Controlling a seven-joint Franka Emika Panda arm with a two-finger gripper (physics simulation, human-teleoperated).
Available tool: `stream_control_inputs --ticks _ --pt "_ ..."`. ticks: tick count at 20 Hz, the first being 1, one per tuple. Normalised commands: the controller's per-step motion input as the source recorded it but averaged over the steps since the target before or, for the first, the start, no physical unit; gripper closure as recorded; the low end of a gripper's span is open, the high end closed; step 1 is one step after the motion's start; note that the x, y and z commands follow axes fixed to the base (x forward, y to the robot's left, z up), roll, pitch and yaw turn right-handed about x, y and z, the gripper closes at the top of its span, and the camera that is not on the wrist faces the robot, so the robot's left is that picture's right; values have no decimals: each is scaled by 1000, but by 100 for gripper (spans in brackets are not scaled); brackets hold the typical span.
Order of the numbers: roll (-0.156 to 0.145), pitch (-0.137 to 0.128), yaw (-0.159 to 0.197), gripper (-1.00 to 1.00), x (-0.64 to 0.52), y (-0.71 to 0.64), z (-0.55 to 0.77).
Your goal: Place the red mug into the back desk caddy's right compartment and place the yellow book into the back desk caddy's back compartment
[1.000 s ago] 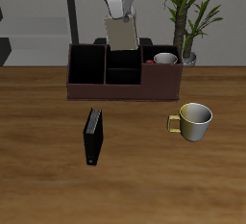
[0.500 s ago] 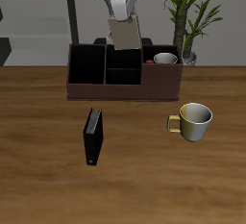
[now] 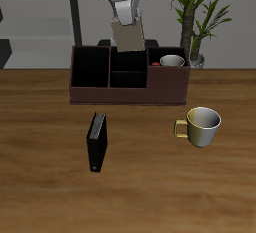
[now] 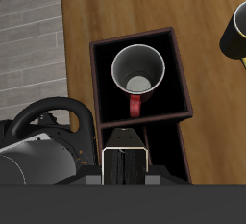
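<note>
Now end effector [image 3: 128, 19] grips yellow book [image 3: 130, 35] upright above back desk caddy [image 3: 128, 89], over back compartment [image 3: 128, 57]; red mug [image 4: 137, 69] sits in right compartment [image 4: 178, 74].

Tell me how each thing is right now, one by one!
red mug: upright in the right compartment, empty inside.
yellow book: held upright above the back desk caddy, not yet in it.
end effector: shut on the yellow book.
back compartment: nothing in it that shows.
black book: standing upright on the table.
yellow-gold mug: upright on the table, empty.
</note>
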Motion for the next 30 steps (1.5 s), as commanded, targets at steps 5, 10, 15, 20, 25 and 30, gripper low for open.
stream_control_inputs --ticks 5,10,15,20,25,30 --pt "-39 -19 46 100 75 -102 -1" --pt "-27 23 9 100 62 -108 -42" --pt "-1 9 47 100 -3 40 -83" --pt "1 -7 35 100 71 21 -18" --pt "27 27 -21 100 -43 64 -41" --pt "8 1 14 100 -10 33 -39"
